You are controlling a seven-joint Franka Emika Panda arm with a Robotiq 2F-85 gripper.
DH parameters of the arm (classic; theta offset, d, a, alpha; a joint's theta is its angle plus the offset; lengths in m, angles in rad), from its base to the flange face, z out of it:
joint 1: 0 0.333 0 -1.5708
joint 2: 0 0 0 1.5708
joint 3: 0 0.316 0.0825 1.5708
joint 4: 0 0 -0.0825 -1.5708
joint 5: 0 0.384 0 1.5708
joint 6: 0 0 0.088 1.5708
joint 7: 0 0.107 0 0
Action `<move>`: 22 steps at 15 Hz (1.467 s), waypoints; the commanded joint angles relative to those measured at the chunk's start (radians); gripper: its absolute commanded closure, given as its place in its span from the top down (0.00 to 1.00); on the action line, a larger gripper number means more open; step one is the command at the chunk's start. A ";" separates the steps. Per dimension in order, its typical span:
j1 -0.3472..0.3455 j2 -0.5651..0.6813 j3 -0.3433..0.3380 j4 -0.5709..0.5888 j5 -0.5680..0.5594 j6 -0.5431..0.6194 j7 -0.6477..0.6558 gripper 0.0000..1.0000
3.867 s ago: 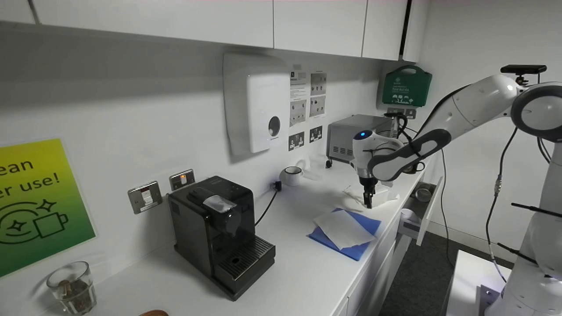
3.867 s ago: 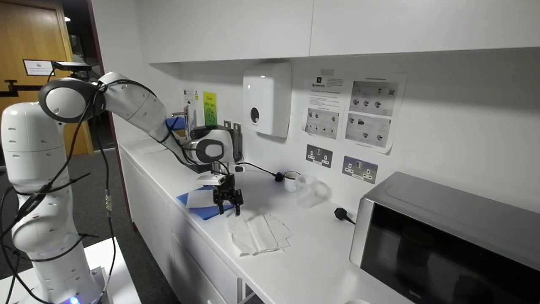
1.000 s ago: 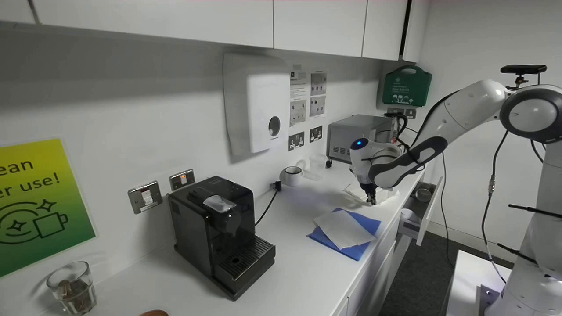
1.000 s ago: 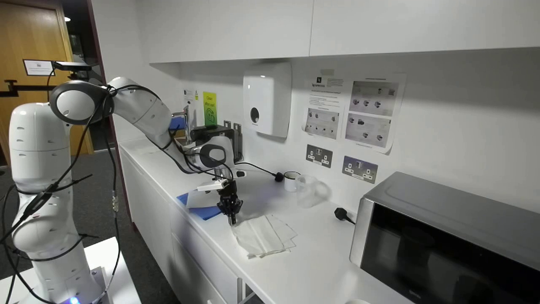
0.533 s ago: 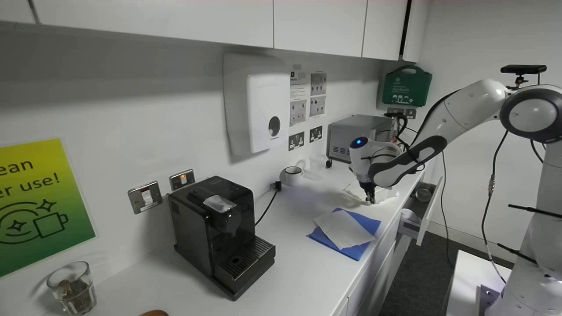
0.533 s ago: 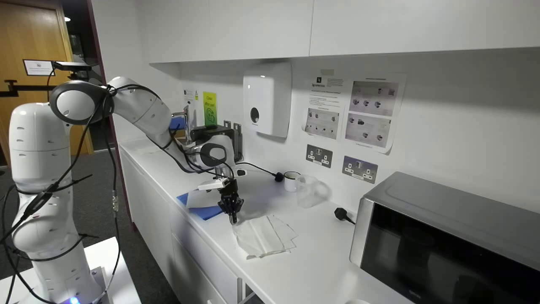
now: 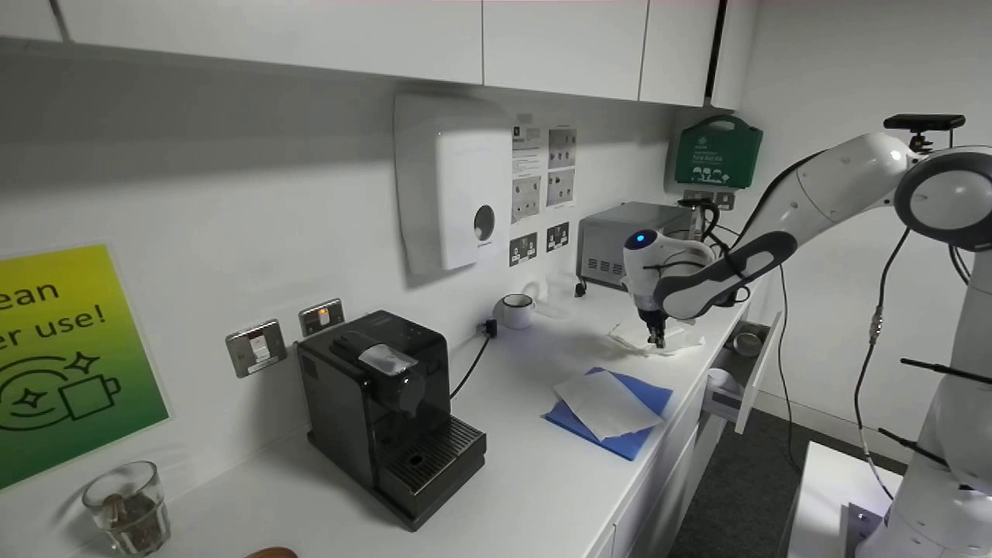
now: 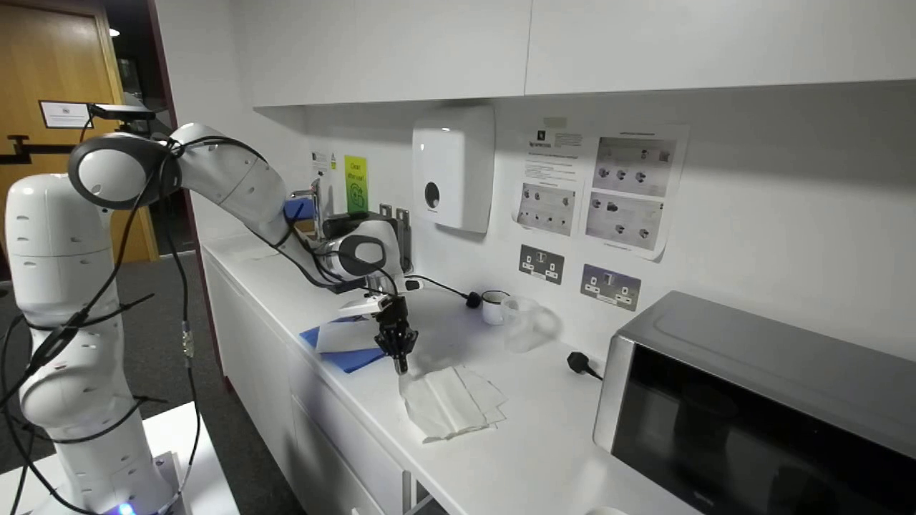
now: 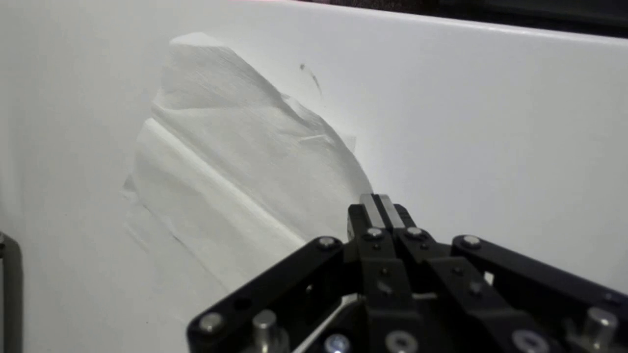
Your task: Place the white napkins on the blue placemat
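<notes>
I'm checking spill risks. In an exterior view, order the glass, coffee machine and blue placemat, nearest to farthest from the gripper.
1. Blue placemat, just below the gripper in the picture.
2. Coffee machine, in the picture's left half.
3. Glass, lower-left corner.

white counter (image 7: 535, 465) | blue placemat (image 7: 649, 394) | near it, white napkins (image 8: 447, 406) | coffee machine (image 7: 380, 403) | glass (image 7: 128, 511) | mug (image 8: 493, 310) | microwave (image 8: 730, 400)

Glossy white arm (image 8: 232, 177), dark-ringed joints (image 8: 114, 174), black cables (image 8: 68, 332), black fingers (image 9: 358, 223) with silver screws (image 9: 326, 241)
</notes>
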 commanded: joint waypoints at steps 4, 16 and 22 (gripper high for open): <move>-0.030 -0.144 -0.027 -0.053 0.007 0.001 0.032 0.00; -0.064 -0.327 -0.027 -0.080 0.152 -0.018 0.095 0.00; -0.061 -0.411 0.010 -0.114 0.203 -0.019 0.152 0.00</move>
